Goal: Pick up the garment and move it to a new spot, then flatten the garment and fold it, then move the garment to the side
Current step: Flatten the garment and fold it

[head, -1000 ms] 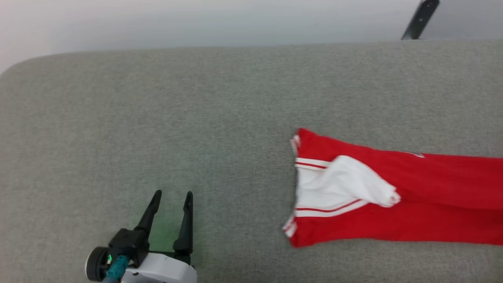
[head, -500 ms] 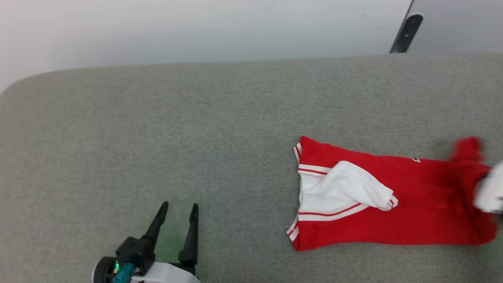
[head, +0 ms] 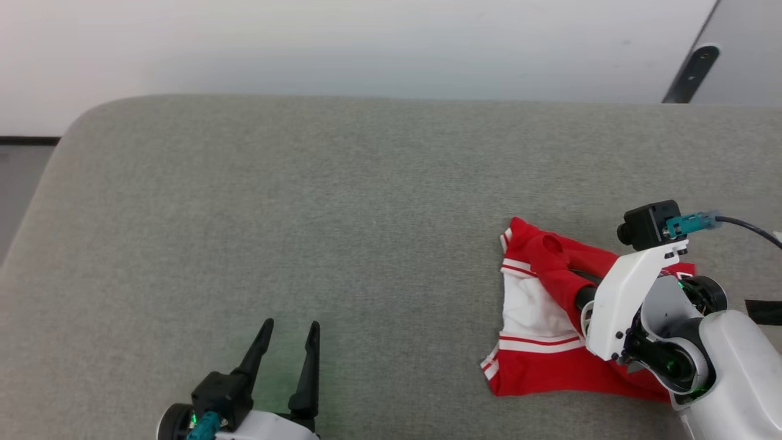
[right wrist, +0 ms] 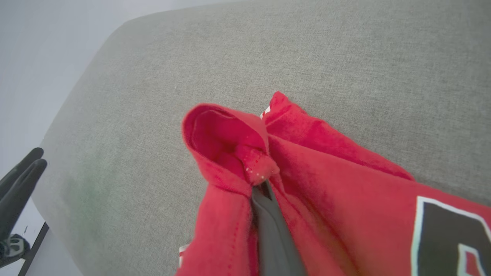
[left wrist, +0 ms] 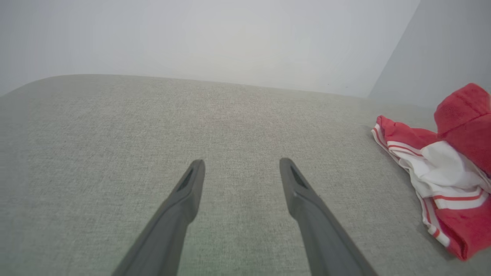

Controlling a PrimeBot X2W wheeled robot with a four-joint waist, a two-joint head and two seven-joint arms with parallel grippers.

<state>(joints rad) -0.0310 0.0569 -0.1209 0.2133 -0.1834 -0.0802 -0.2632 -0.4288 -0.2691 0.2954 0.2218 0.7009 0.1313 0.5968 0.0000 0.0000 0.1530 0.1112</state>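
Head view: the red jersey T-shirt (head: pixel 537 363), stretched long across the grey bench (head: pixel 305 201) a second ago, now lies bunched at four o'clock, its far end doubled back, so a fold seems under way. At its top the right claw (right wrist: pixel 262 184) pinches red cloth, pointing toward eleven o'clock. At seven o'clock the left claw (head: pixel 291 325) hovers, spread and empty.

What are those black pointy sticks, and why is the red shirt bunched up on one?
They are a robot's two hands, called end effectors, each with two long dark fingers. One picture looks down from the robot's head; the other two look along each wrist. On the grey woven fabric surface lies a red jersey T-shirt with white striped sleeves. The left end effector is open and holds nothing. The right end effector is shut on a pinch of the shirt's red cloth, which stands up in a bunch.
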